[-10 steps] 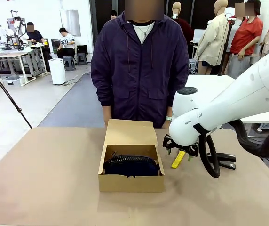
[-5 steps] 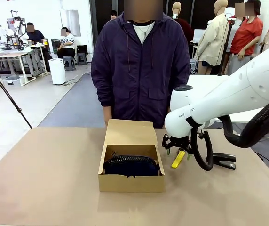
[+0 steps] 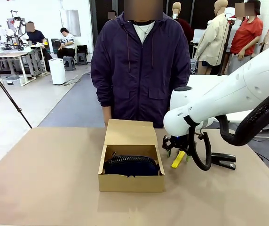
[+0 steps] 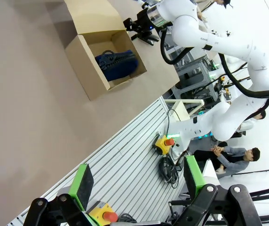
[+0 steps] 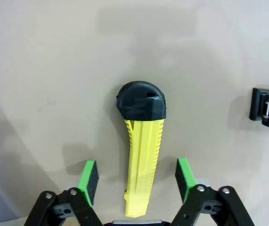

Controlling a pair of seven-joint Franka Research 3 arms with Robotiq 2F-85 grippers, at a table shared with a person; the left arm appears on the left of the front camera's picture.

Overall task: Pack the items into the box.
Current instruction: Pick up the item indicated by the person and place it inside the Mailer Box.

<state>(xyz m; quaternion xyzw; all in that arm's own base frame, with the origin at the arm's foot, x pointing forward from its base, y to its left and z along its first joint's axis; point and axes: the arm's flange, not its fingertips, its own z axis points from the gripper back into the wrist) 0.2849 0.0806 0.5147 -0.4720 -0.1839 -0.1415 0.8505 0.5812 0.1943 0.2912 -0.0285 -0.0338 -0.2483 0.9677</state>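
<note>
Brown cardboard box [image 3: 130,182], flap lid up, holds a dark navy soft pouch [image 3: 130,165]; beside it on the table [image 3: 45,179] lie a black desk stapler [image 3: 223,160] and slim yellow utility knife [image 5: 143,155]; right gripper [image 5: 136,170] straddles the knife, fingers apart, untouching; left gripper [image 4: 137,176] gapes empty.

One box [image 3: 130,183], one pouch [image 3: 130,165], one yellow knife [image 5: 143,165], one stapler [image 3: 224,161], several people [image 3: 139,70].
</note>
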